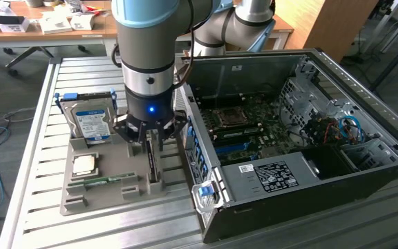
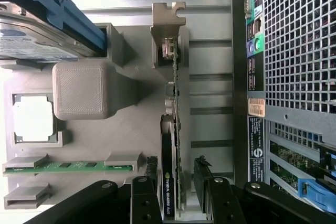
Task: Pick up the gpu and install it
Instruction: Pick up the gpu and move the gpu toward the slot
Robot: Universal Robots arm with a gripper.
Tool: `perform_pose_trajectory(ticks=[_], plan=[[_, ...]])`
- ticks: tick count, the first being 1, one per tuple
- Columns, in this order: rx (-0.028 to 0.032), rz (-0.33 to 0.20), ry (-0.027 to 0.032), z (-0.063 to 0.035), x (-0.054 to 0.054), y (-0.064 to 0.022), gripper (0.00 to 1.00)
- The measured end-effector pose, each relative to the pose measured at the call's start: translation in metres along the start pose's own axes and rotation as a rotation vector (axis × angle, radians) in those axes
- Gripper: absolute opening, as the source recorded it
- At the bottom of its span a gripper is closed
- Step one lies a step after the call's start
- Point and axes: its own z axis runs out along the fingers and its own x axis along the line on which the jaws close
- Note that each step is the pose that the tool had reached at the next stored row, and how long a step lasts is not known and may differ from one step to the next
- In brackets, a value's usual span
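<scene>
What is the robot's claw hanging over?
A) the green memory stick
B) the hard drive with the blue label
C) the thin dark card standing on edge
C: the open gripper has a finger on each side of the gpu, which stands on edge in the gray holder.

Thin dark gpu (image 2: 168, 182) stands edgewise in grey holder (image 2: 131, 135).

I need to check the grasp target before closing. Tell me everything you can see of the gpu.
The gpu is a thin dark card standing on its long edge in a slot of the grey holder, beside the computer case. A silvery metal bracket caps one end; a black cooler printed NVIDIA Quadro covers part of one face. The open end effector straddles it, not yet gripping.
</scene>
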Motion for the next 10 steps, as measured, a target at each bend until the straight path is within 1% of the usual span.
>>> perform_pose_trajectory(ticks=[4, 10], plan=[[-0.0001, -0.002, 0.0001, 0.0045, -0.0001, -0.0001, 0.42], [-0.0002, -0.002, 0.0000, 0.0053, 0.0004, -0.0002, 0.42]])
